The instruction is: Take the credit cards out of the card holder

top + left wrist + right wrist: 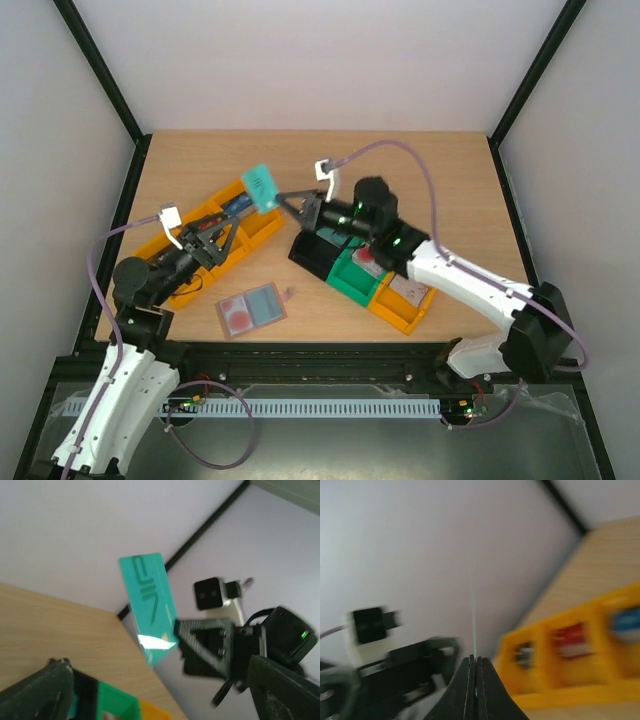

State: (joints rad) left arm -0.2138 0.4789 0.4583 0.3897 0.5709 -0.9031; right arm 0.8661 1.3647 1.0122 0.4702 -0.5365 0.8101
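A teal credit card (262, 186) hangs in the air over the left orange bin, pinched at its lower corner by my right gripper (285, 198), which is shut on it. The left wrist view shows the same teal card (149, 607) upright with the right gripper's fingers (205, 640) on its edge. Seen edge-on from the right wrist, the card (474, 625) is a thin line rising from the shut right gripper (476, 662). My left gripper (225, 232) stands open just below the card, apart from it, its fingers (47, 690) wide. The card holder (251, 310) lies open on the table, a red-marked card showing in it.
An orange bin (195, 262) with compartments lies under the left arm. Under the right arm sit a black bin (315, 255), a green bin (352, 282) and another orange bin (405, 305). Black frame posts stand at the table's far corners.
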